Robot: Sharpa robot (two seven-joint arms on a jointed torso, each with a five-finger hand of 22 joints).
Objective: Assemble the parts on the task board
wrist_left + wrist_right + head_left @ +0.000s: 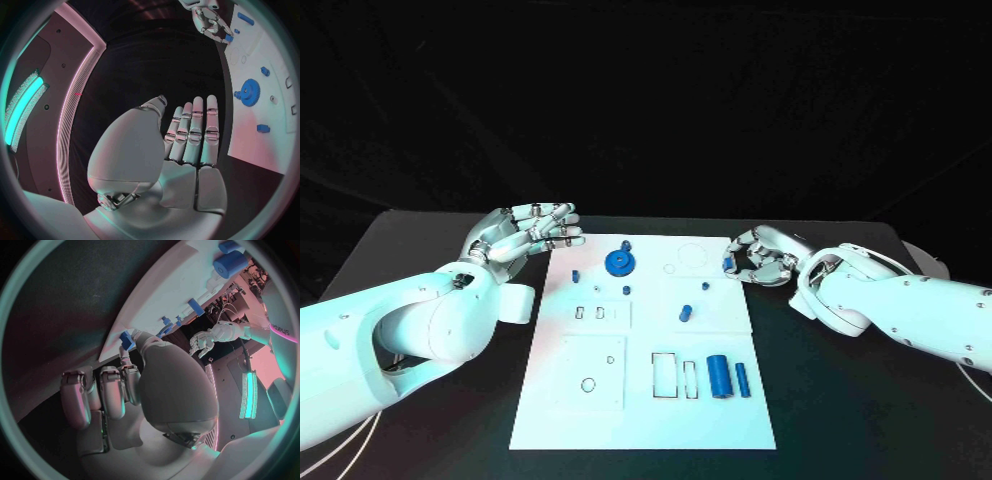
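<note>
Nearest me lay the blue cylinder [718, 376] at lower right of the task board [646, 410], while my right hand [764, 257] pinched a small blue part [728, 263] at the board's upper-right edge for seating next, and my left hand [527, 233] hovered empty, fingers apart, upper left.

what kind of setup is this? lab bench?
Likely a robot test rig, not a workshop: a black table against a dark backdrop, one white task board with cut-out slots and blue parts like a gear, worked by two robot hands, left and right.
</note>
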